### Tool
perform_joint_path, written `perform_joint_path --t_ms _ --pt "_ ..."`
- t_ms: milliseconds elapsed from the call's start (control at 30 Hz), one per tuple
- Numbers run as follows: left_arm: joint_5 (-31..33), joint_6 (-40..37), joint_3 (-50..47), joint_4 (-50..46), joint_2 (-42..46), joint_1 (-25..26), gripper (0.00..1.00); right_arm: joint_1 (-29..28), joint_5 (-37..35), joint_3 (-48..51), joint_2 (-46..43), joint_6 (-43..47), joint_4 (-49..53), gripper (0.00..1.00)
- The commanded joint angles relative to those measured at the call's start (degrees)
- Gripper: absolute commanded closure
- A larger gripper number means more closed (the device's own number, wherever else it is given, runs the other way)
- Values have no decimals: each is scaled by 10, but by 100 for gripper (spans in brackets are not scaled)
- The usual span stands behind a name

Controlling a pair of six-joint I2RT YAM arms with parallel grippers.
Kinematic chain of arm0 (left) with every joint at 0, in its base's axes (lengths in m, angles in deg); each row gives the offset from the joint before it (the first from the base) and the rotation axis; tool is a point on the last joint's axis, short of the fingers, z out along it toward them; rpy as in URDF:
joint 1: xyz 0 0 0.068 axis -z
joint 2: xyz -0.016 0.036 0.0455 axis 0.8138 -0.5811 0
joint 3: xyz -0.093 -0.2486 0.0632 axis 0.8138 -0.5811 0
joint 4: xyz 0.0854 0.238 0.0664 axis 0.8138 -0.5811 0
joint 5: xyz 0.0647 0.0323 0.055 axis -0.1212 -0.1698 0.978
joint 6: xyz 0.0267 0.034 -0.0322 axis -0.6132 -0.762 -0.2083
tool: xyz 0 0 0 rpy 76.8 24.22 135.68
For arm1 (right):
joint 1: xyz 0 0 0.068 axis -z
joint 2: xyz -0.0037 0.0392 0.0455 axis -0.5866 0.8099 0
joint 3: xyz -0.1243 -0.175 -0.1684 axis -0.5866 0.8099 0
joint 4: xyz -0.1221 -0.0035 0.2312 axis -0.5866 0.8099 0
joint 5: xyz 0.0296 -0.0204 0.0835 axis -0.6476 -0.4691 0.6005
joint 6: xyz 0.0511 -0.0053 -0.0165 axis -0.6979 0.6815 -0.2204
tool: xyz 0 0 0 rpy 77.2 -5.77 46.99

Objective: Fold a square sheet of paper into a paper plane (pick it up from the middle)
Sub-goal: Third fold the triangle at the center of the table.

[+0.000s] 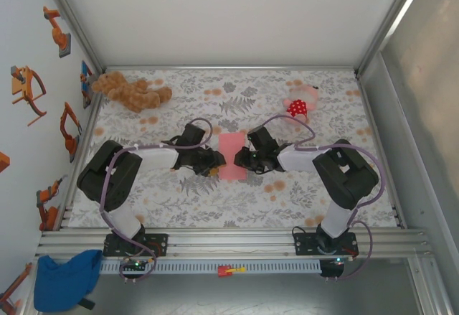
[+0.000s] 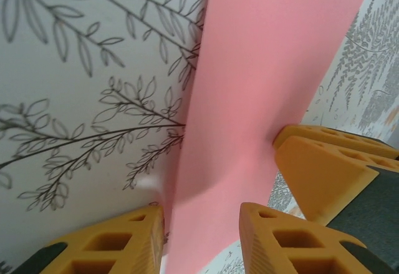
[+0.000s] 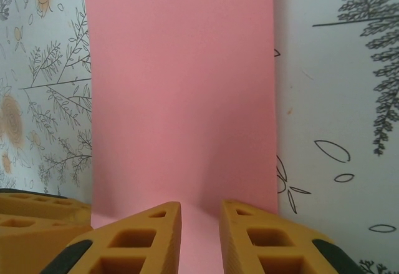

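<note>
The square sheet of paper (image 1: 231,156) lies salmon-pink on the floral table cover, mid-table between both arms. My left gripper (image 1: 217,161) sits at its left edge and my right gripper (image 1: 244,158) at its right edge, tips facing each other. In the left wrist view the left gripper (image 2: 201,208) has its jaws partly closed, a wide gap remaining, and the paper (image 2: 274,74) humps up between them. The right gripper's orange fingers (image 2: 324,161) press on the paper opposite. In the right wrist view the right gripper (image 3: 199,204) keeps a narrow gap, with the paper (image 3: 181,87) rising into it.
A brown plush toy (image 1: 129,91) lies at the back left and a pink plush with a red dotted patch (image 1: 301,103) at the back right. Metal frame rails border the floral table cover (image 1: 179,200). A blue cloth (image 1: 64,279) lies below the front rail.
</note>
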Motion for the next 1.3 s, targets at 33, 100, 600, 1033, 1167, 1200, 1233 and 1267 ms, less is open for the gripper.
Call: perform_joint_path --t_ms 33,100,600,1033,1167,1200,1233,1267 --pt "-30 -17 19 10 -7 -2 64 4 -9 16 9 -1 28 77" --pt "-35 -17 19 17 -7 -8 64 4 -10 18 9 -1 27 77" --pt "-87 -24 46 31 -53 -54 76 5 -5 20 5 -1 13 78" --pt "-88 -30 47 15 -56 -54 96 5 -16 18 -44 39 -8 60" --pt "-87 -19 46 17 -49 -54 100 5 -37 15 -92 98 -8 49" --pt "-87 -16 46 18 -46 -54 100 5 -41 17 -104 117 -10 46" --pt "-86 -13 46 17 -44 -54 100 4 -43 19 -117 138 -10 44" --pt "-87 -9 47 17 -41 -53 100 4 -48 22 -129 162 -8 41"
